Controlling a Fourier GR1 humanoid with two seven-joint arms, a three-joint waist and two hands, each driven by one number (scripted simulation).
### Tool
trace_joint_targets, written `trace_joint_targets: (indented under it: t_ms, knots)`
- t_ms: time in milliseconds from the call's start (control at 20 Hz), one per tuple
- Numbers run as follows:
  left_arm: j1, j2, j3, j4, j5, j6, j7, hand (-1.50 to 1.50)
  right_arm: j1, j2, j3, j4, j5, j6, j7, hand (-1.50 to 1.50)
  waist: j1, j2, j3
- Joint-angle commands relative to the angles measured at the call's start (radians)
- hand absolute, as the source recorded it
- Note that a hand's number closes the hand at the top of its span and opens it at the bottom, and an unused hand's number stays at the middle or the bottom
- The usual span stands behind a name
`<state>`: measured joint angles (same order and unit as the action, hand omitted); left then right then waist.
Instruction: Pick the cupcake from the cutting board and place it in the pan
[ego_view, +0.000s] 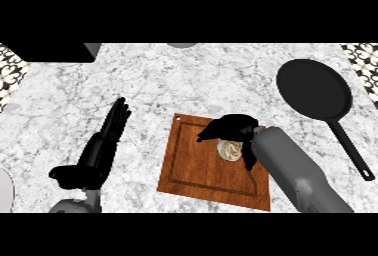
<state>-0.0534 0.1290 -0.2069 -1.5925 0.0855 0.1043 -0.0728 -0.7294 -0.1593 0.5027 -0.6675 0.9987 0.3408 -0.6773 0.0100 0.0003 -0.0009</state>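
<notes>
A speckled grey-and-white stone counter (170, 80) fills the view, with broad open stretches along its far side and between the things that lie on it. A reddish-brown wooden cutting board (199, 175), rectangular with a groove running just inside its rim, lies slightly turned near the middle, its near right corner close to the lower edge of the scene. Well apart from it, toward the far right, rests a round matte black pan (314, 89) with a long thin black handle that slants toward the near right; bare counter separates pan and board. A small cream-coloured cupcake with a ridged wrapper (229, 150) sits on the board's right half, near its far edge. The black right hand (235, 129), at the end of a smooth grey forearm that crosses the board's right edge, is over the cupcake with its fingers curled down around it, leaving most of the top in view; whether they actually touch it is hard to make out. The black left hand (103, 145) rests on the counter left of the board, clear of it, fingers straight and pointing away, holding nothing. A dark block at the far left corner, patterned black-and-white surfaces at both far sides and a pale curved object at the near left edge are all cut off.
</notes>
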Motion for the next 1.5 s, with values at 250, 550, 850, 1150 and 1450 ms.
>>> trace_joint_targets:
  t_ms: [250, 550, 850, 1150, 1450]
  knots:
    - [0.06, -0.039, -0.039, -0.048, -0.051, 0.013, -0.005, 0.0, -0.033, 0.008, 0.0, 0.167, 0.133, -0.185, -0.143, 1.5, 0.004, 0.002, 0.001]
    - [-0.024, -0.06, 0.023, 0.094, -0.042, -0.013, -0.074, 0.0, -0.031, 0.031, -0.059, 0.121, 0.143, -0.217, -0.151, 1.5, -0.007, 0.001, 0.001]
    - [0.038, -0.048, 0.014, 0.076, -0.054, -0.023, -0.101, 0.0, -0.031, 0.037, -0.182, 0.112, 0.063, -0.357, -0.18, 1.5, -0.004, 0.002, 0.001]
    - [0.03, -0.036, 0.037, 0.03, -0.038, -0.009, -0.033, 0.0, -0.046, 0.01, -0.401, 0.099, -0.021, -0.444, 0.3, 1.5, -0.062, -0.02, -0.002]
    - [0.067, -0.034, 0.04, 0.02, -0.037, -0.004, -0.035, 0.0, -0.072, 0.052, -0.529, 0.006, -0.022, -0.695, 0.739, 1.5, -0.066, -0.032, -0.003]
